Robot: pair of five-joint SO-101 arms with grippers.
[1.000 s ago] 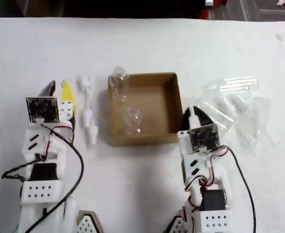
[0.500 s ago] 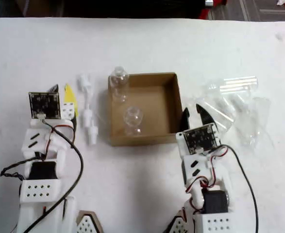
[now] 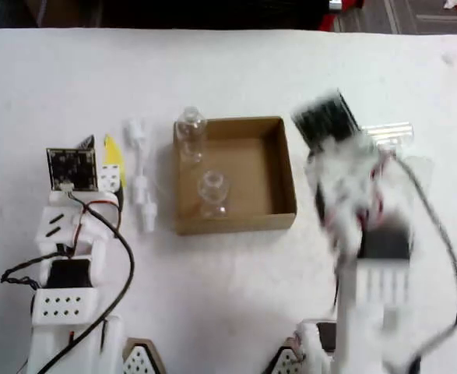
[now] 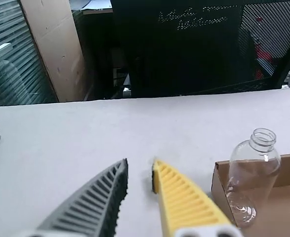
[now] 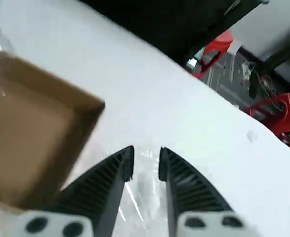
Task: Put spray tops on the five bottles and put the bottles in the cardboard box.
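Left gripper (image 4: 140, 170): slightly parted, empty, low over the worktop (image 3: 228, 70), left of the cardboard box (image 3: 286, 167). Between them, loose spray tops (image 3: 140, 167). Uncapped bottle (image 3: 191, 132) at the box's far left corner, second bottle (image 3: 212, 191) inside. Right gripper (image 5: 145, 158): narrowly parted, empty, above clear plastic bottles (image 5: 145, 190) right of the box.

A white table (image 3: 236, 70) with a cardboard box (image 3: 287, 167) sitting about the middle of it. Several white spray tops (image 3: 141, 183) lie in a row just beside the box, toward the left edge. Clear plastic bottles lie nearer the right edge.
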